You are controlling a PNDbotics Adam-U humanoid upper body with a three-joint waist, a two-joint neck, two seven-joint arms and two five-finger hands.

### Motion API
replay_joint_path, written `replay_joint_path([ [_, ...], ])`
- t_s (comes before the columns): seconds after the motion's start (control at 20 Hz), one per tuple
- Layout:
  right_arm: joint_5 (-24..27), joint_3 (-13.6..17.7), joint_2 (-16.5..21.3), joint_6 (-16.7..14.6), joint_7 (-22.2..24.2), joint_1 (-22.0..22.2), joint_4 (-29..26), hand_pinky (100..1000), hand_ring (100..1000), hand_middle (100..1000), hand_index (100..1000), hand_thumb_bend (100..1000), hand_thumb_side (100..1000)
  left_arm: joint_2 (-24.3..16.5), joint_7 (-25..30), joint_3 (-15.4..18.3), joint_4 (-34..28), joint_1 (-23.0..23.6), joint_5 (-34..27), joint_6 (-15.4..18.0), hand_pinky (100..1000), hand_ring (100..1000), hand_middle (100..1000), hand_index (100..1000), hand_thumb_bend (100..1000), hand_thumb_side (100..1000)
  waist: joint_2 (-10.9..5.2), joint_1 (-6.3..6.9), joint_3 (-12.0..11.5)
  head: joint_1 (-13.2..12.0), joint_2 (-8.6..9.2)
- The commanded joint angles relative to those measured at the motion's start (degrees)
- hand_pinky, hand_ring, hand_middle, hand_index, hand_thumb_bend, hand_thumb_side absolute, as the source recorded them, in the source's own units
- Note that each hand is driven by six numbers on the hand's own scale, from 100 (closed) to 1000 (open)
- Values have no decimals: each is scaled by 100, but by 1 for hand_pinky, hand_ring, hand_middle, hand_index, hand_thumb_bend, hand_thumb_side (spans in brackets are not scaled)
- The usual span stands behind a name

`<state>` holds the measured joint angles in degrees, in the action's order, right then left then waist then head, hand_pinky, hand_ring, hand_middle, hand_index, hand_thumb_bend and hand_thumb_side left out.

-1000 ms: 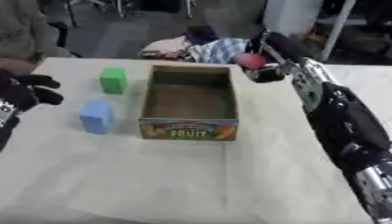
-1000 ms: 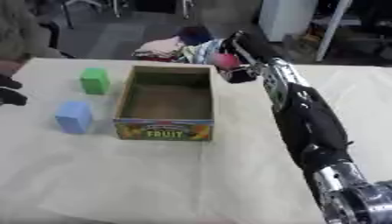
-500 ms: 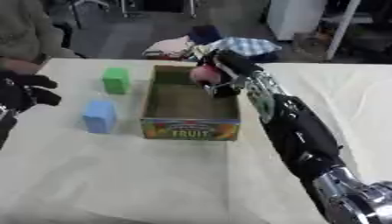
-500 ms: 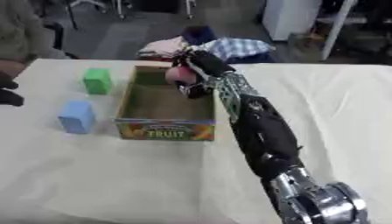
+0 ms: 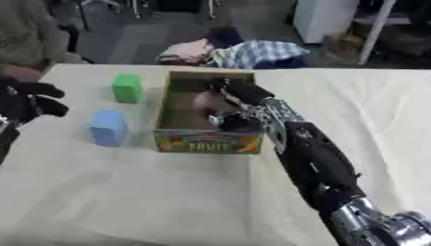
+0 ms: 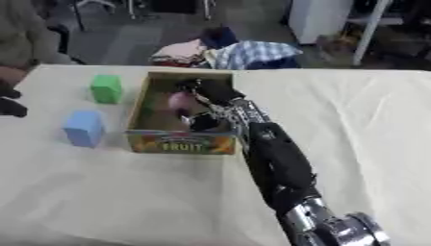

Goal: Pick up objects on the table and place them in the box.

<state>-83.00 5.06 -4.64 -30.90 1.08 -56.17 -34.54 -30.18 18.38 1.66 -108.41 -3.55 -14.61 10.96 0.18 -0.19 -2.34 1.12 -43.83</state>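
An open cardboard fruit box (image 5: 205, 140) stands at mid table. My right hand (image 5: 242, 102) reaches into it from the right, fingers and thumb spread apart. A blurred pink object (image 6: 181, 102) is inside the box just left of the fingertips, apart from them as far as I can see. A green block (image 5: 127, 88) and a blue block (image 5: 108, 127) stand on the cloth left of the box. My left hand (image 5: 23, 100) is held still above the table at the left edge, fingers relaxed, holding nothing.
The table carries a cream cloth (image 5: 353, 110). A heap of clothes (image 5: 240, 52) lies beyond the far edge behind the box. A person's sleeve (image 5: 25, 36) shows at the far left corner.
My right hand carried the pink object from the right of the box over its rim and down inside; its fingers have spread and the object now sits lower and further left.
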Motion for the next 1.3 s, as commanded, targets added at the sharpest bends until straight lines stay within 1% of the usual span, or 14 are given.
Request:
replay_joint_path([
  [0.05, -59, -52, 176, -96, 94, -167, -194, 743, 850, 945, 1000, 100, 822, -172, -9, 35, -35, -51, 26, 34, 723, 688, 711, 809, 119, 815, -64, 15, 20, -18, -28],
  [0.1, -5, -59, 215, -141, 92, -176, -249, 738, 845, 939, 1000, 100, 793, -197, -17, 39, -25, -57, 37, 43, 723, 688, 711, 809, 116, 815, -68, 13, 30, -29, -28],
  [0.15, 69, -59, 259, -198, 67, -178, -310, 714, 822, 911, 1000, 100, 670, -232, -29, 48, -14, -66, 54, 57, 723, 689, 712, 809, 107, 812, -72, 12, 40, -43, -28],
  [0.2, 151, -49, 306, -268, 13, -172, -374, 711, 819, 907, 1000, 100, 650, -274, -49, 59, -3, -75, 80, 77, 723, 690, 712, 809, 105, 811, -74, 12, 51, -58, -28],
  [0.25, 237, -37, 368, -341, -49, -164, -440, 688, 794, 879, 984, 100, 508, -328, -74, 72, 14, -85, 114, 100, 722, 690, 713, 810, 100, 809, -78, 13, 67, -78, -28],
  [0.3, 327, -27, 448, -425, -127, -152, -523, 682, 787, 873, 980, 100, 474, -398, -111, 92, 42, -100, 165, 129, 722, 691, 713, 810, 100, 807, -79, 13, 86, -99, -28],
  [0.35, 415, -17, 533, -506, -210, -138, -594, 665, 770, 857, 969, 100, 405, -468, -155, 114, 79, -116, 223, 160, 722, 691, 714, 810, 100, 804, -78, 10, 106, -119, -28],
  [0.45, 595, 3, 729, -649, -386, -104, -736, 643, 747, 835, 956, 100, 334, -609, -265, 158, 194, -157, 373, 222, 721, 691, 714, 810, 100, 805, -63, -3, 152, -156, -28],
  [0.75, 1143, -36, 1525, -916, -932, 111, -1287, 612, 709, 797, 934, 100, 237, -1158, -557, 206, 750, -396, 895, 439, 719, 690, 713, 809, 100, 786, 56, -50, 350, -294, -28],
  [1.0, 1613, -172, 2173, -1049, -1397, 468, -1689, 602, 698, 785, 927, 100, 250, -1738, -651, 103, 1303, -716, 1363, 723, 718, 691, 714, 807, 100, 742, 182, -58, 502, -392, -28],
  [1.1, 1789, -231, 2361, -1076, -1503, 600, -1819, 600, 695, 780, 924, 100, 270, -1973, -619, 27, 1553, -878, 1540, 857, 723, 703, 727, 813, 100, 670, 231, -55, 565, -428, -28],
  [1.15, 1875, -252, 2430, -1080, -1522, 654, -1882, 600, 696, 780, 925, 100, 272, -2096, -576, -21, 1682, -963, 1626, 936, 725, 712, 737, 819, 100, 608, 251, -54, 594, -443, -28],
  [1.2, 1961, -272, 2494, -1081, -1521, 704, -1947, 600, 695, 779, 925, 100, 287, -2220, -515, -78, 1812, -1056, 1711, 1018, 727, 717, 742, 821, 116, 604, 269, -53, 625, -459, -28],
  [1.3, 2130, -299, 2585, -1073, -1479, 788, -2070, 598, 693, 776, 925, 100, 306, -2437, -371, -221, 2075, -1263, 1880, 1184, 741, 740, 766, 830, 291, 564, 300, -47, 690, -499, -28],
])
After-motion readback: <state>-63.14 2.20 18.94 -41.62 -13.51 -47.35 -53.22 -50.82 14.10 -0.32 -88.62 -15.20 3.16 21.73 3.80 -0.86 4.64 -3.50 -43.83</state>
